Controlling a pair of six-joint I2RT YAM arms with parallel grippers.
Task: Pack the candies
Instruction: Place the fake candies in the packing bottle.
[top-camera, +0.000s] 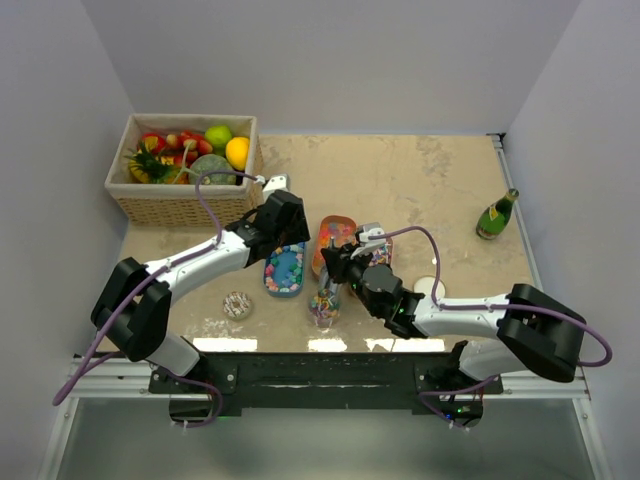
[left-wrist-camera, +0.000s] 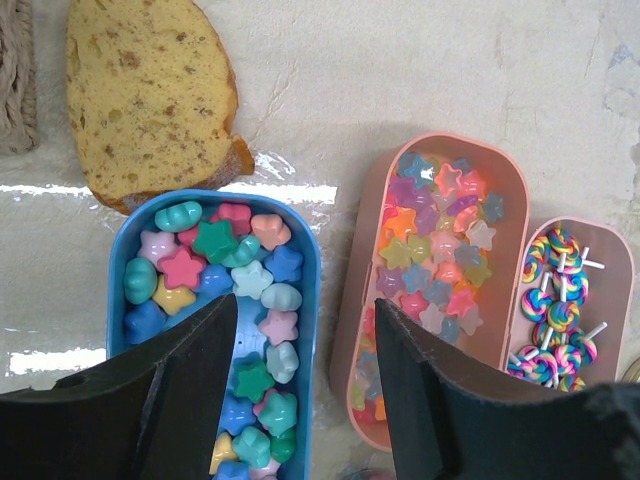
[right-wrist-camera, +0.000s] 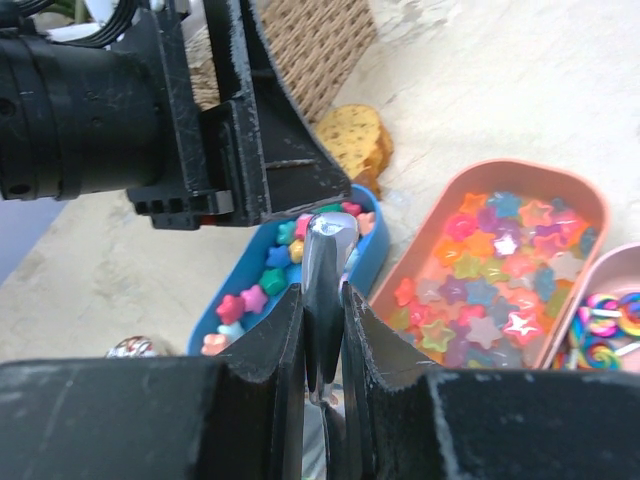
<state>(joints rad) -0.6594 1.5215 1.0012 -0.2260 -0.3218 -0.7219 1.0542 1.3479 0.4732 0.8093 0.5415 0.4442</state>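
Observation:
A blue tray (left-wrist-camera: 312, 300) holds pastel star and ball candies (left-wrist-camera: 215, 265). Beside it a pink tray (left-wrist-camera: 350, 330) holds orange-red and purple star gummies (left-wrist-camera: 435, 240), and a second pink tray (left-wrist-camera: 622, 270) holds swirled pieces (left-wrist-camera: 558, 300). My left gripper (left-wrist-camera: 305, 315) is open and empty, low over the blue tray's right wall. One finger is over the blue tray and the other over the gummy tray. My right gripper (right-wrist-camera: 322, 295) is shut on an upright metal spoon handle (right-wrist-camera: 330, 240), just in front of the trays (top-camera: 284, 270). A small glass (top-camera: 323, 306) with candies stands below it.
A wicker basket (top-camera: 180, 205) of fruits sits at the back left. A bread slice (left-wrist-camera: 150, 90) lies beside the blue tray. A round iced donut (top-camera: 237, 304) lies at the front left. A green bottle (top-camera: 497, 213) lies at the right, and a white round thing (top-camera: 432, 288) is near my right arm.

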